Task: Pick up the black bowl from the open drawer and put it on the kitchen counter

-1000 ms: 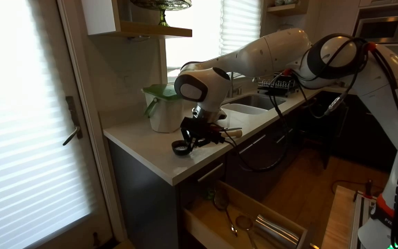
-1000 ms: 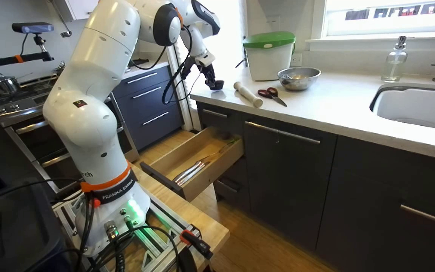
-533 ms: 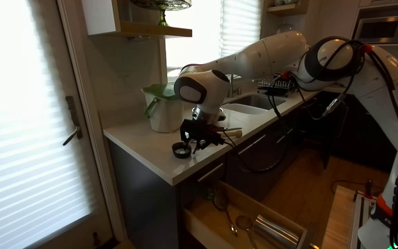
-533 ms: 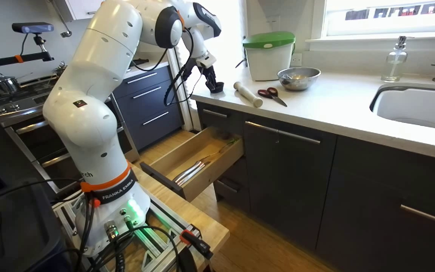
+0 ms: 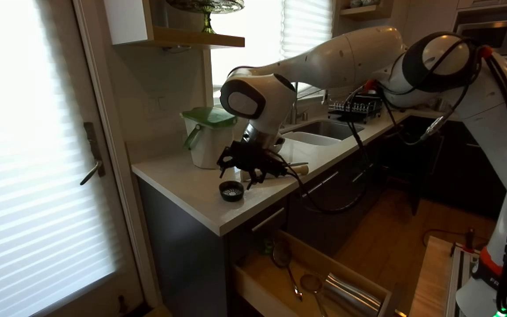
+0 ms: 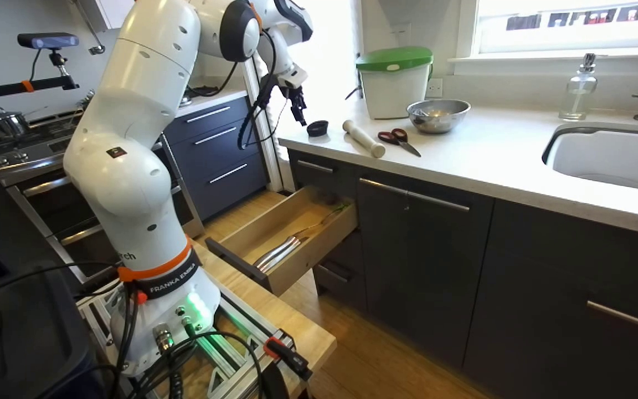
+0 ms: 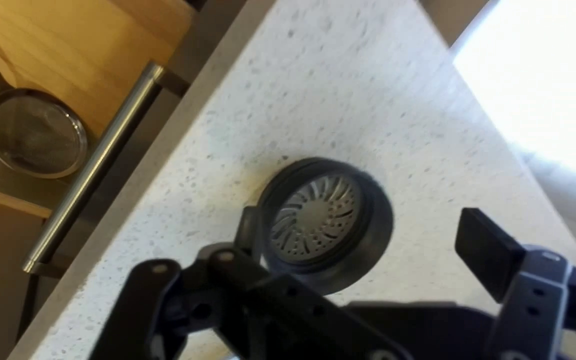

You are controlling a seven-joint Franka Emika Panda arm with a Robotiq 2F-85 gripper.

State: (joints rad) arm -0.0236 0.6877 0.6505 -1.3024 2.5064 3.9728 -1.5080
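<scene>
"Where is the black bowl (image 7: 370,240)?"

"On the bench (image 7: 368,115), near a corner of it, upright, its mouth facing up. My wrist view has it just below and right of centre, a grey slotted disc (image 7: 313,216) showing inside."

"And your fingers (image 7: 485,250)?"

"Mine stand apart, well spread, tips pointing down above the black bowl. In the wrist view one tip overlaps its left edge while the other sits at the right of the frame; in both exterior views I see a slim gap between my tips and its wall."

"The drawer (image 6: 319,249)?"

"Pulled out, below the bench, near the middle of an exterior view. In it, at the upper left of my wrist view, lies a strainer (image 7: 35,132)."

"What else is on the bench?"

"A rolling pin (image 6: 363,138), near the black bowl and to its right in an exterior view, then red-handled scissors (image 6: 401,141) and a steel bowl (image 6: 447,123). Behind the pin stands a green-lidded bin (image 6: 395,91), at the upper centre-right of that frame."
</scene>
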